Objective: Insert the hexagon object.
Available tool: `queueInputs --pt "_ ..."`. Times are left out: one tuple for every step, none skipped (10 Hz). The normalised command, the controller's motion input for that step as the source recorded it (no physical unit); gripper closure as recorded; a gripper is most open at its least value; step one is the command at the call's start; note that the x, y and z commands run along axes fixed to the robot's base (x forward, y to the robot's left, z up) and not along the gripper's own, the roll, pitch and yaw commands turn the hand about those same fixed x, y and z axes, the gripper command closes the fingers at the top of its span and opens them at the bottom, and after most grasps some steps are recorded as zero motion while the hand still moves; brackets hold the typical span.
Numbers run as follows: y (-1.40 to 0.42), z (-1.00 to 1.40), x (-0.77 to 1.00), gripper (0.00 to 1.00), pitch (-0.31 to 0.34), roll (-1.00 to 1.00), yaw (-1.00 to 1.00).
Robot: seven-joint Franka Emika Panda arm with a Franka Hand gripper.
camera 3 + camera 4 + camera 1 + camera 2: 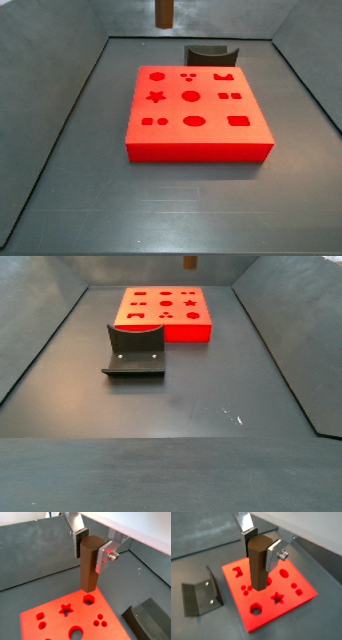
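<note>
The hexagon object point(89, 564) is held upright, clamped in the claw point(91, 549) above the red block point(271, 594). If lowered misaligned with the hexagonal hole point(89, 601), jamming is likely.

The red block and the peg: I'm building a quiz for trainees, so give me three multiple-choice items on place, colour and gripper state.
1. Where is the hexagon object?
A. lying on the floor
B. held above the red block
C. seated in a hole

2. What colour is the block with the shaped holes?
A. red
B. blue
C. green

3. What state is the gripper in?
A. open and empty
B. shut on the fixture
C. shut on the hexagon object

Answers: 1 B, both wrist views show the peg hanging upright over the block, its lower end clear of the holes. 2 A, red in all views. 3 C, the silver fingers press the peg's sides.
</note>
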Motion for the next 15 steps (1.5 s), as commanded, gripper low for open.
queueInputs --pt "0.23 -0.66 0.00 1.00 -0.003 -0.09 0.00" --pt "0.02 -0.61 0.00 1.00 -0.004 -0.01 0.08" --pt "-0.12 -0.45 0.00 1.00 0.000 0.10 0.12" --pt "-0.09 -0.43 0.00 1.00 0.029 0.21 0.00" --pt "0.00 -0.45 -0.12 1.00 0.019 0.21 0.09" --pt "0.11 -0.45 -0.17 1.00 0.000 0.16 0.35" --pt "0.03 -0.30 0.00 1.00 0.000 0.13 0.46" --pt "0.00 -0.15 0.00 1.00 0.000 0.10 0.17" --pt "-0.03 -0.13 0.11 1.00 0.000 0.05 0.05" --pt "0.00 -0.21 0.18 1.00 0.000 0.08 0.13" --pt "0.00 -0.19 0.00 1.00 0.000 0.11 0.15" --pt "0.00 -0.17 0.00 1.00 0.000 0.08 0.17" --pt "0.00 -0.19 0.03 1.00 0.000 0.10 0.18" --pt "0.00 -0.22 0.00 1.00 0.000 0.13 0.17" --pt "0.03 -0.23 0.01 1.00 0.000 0.14 0.19"
